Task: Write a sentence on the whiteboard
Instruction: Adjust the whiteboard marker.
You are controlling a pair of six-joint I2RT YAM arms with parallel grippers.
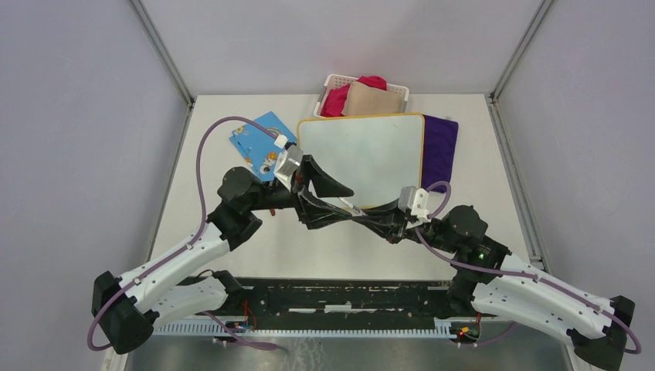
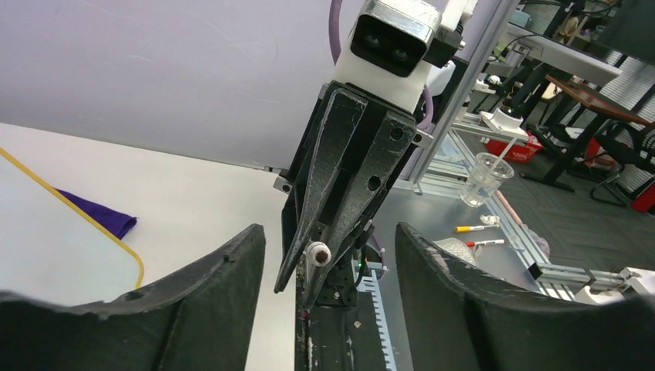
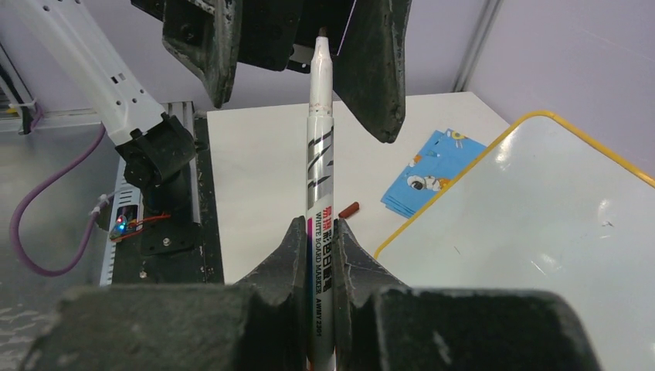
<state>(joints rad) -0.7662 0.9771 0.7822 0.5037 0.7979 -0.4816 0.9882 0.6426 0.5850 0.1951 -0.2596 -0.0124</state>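
Observation:
The whiteboard (image 1: 371,154) lies flat at mid table, white with a yellow-orange frame. No sentence shows on it. My right gripper (image 3: 320,232) is shut on a white whiteboard marker (image 3: 319,154), uncapped, with its dark tip pointing at my left gripper. My left gripper (image 2: 330,255) is open, and its fingers (image 3: 378,62) stand on either side of the marker tip (image 2: 317,253) without touching it. Both grippers (image 1: 349,202) (image 1: 377,222) meet high above the table. A dark red cap (image 3: 349,209) lies on the table beside the board (image 3: 541,232).
A blue card (image 1: 255,143) lies left of the board. A purple cloth (image 1: 440,147) lies under the board's right edge. A white basket (image 1: 328,81) with red and tan cloths stands behind the board. Grey walls close in the table's sides.

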